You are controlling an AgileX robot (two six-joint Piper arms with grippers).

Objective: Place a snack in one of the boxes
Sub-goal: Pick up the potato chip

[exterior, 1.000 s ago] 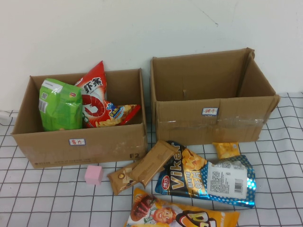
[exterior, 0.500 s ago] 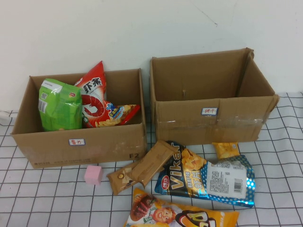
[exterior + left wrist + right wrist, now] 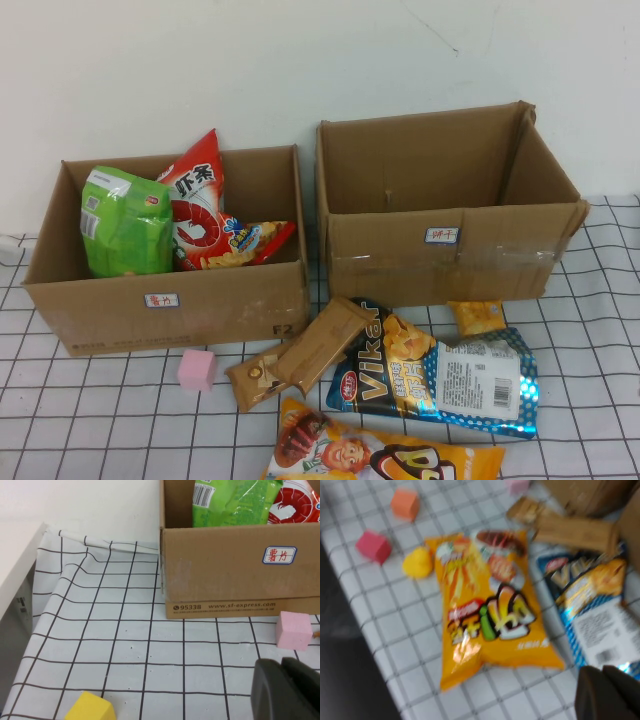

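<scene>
Several snacks lie on the checked cloth in front of two cardboard boxes: a blue Vikar chips bag, an orange chips bag, a brown bar packet and a small yellow packet. The left box holds a green bag, a red bag and a small snack pack. The right box looks empty. Neither gripper shows in the high view. My left gripper is shut and empty, well above the cloth near the left box. My right gripper is shut and empty high above the table.
A pink cube sits in front of the left box; it also shows in the left wrist view. A yellow block lies near the cloth's left edge. An orange cube, a red cube and a yellow lump lie near the table's front edge.
</scene>
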